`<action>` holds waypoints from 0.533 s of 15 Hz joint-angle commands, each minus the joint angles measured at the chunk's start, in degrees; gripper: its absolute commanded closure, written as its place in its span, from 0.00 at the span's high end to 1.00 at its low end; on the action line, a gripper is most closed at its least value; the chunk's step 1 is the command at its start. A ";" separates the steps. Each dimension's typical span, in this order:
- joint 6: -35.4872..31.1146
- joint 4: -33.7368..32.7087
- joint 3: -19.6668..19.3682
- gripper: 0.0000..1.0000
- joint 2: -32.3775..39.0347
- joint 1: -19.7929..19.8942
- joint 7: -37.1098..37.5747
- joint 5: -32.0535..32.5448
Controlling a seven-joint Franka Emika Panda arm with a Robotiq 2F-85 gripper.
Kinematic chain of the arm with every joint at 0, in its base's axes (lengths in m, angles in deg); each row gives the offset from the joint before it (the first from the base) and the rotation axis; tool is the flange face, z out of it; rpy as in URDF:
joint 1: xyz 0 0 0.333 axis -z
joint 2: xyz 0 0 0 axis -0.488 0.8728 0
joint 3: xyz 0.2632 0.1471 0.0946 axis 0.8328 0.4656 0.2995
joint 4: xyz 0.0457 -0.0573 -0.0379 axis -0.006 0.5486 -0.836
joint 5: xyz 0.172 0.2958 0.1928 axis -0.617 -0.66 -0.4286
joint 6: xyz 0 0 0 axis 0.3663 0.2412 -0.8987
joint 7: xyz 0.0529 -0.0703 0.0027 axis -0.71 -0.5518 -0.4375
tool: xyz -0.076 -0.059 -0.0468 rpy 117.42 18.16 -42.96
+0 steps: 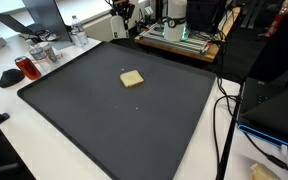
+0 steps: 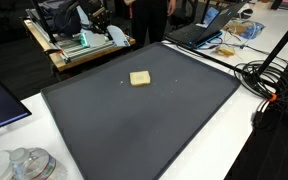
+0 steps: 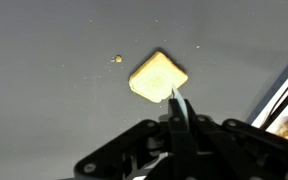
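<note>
A square, pale yellow slice of bread (image 1: 131, 78) lies flat on a large dark grey mat (image 1: 94, 125), toward its far side; both show in both exterior views, the bread (image 2: 140, 78) and the mat (image 2: 164, 125). In the wrist view the bread (image 3: 158, 76) lies just beyond my gripper (image 3: 176, 108). The black fingers are shut on a thin, pale, blade-like thing (image 3: 177, 96) whose tip points at the bread's near edge, above the mat. A small crumb (image 3: 118, 59) lies beside the bread. I can make out the gripper in the exterior views.
A red can (image 1: 26, 68), a black mouse (image 1: 9, 78) and a bottle (image 1: 77, 35) stand beside the mat. A machine with green parts (image 1: 179, 33) is behind it. Cables (image 2: 269, 80), a laptop (image 2: 206, 32) and plastic bottles (image 2: 29, 165) line other edges.
</note>
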 commanded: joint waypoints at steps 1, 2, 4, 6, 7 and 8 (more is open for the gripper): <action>0.59 -0.05 9.41 0.01 -3.12 1.26 6.07 3.68; 0.08 0.61 12.48 0.01 -3.52 1.50 9.11 5.09; -0.13 -0.06 17.65 0.01 -2.51 2.05 14.30 7.29; 0.00 -0.02 21.52 0.01 -1.65 2.67 18.29 9.16; 0.36 0.03 22.65 0.01 -0.97 2.85 19.45 9.42; -0.30 0.13 24.18 0.01 -0.18 3.60 21.03 10.30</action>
